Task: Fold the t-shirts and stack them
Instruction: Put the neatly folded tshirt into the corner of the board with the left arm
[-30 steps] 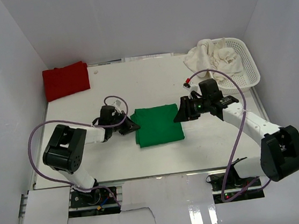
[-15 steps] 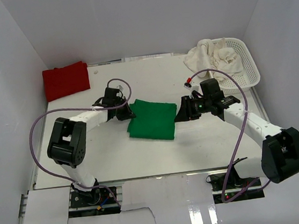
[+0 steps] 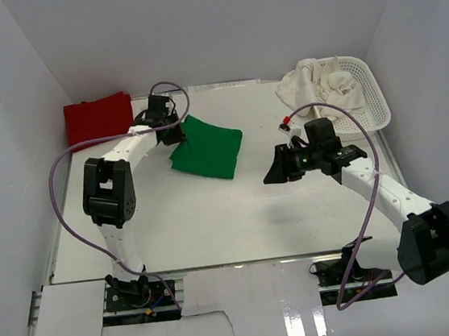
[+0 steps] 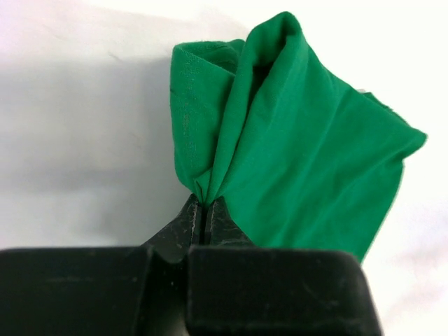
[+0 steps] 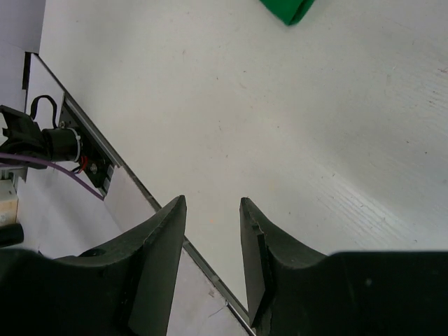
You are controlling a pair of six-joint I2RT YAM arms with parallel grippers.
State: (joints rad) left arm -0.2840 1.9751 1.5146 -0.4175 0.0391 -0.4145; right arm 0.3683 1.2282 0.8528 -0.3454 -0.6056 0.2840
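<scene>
The red shirt (image 3: pixel 99 120) lies folded in the far left corner of the table (image 3: pixel 215 226). Just to its right, the left hand (image 3: pixel 171 128) is clenched on the middle of the left edge of the folded green shirt (image 3: pixel 208 148). The wrist view shows the cloth bunched between tightly pinched jaws. From that grip the green shirt runs away to the right and toward the near edge, skewed against the table's edges. Its far end rests on the table.

Right of centre, the right hand (image 3: pixel 274 172) hangs partly open over bare table, holding nothing. The cream shirts (image 3: pixel 316 84) are heaped in the basket (image 3: pixel 372 96) at the far right corner.

For stacking, what matters is that the red shirt lies close to the left of the gripping hand. The left arm is by far the nearer one.
</scene>
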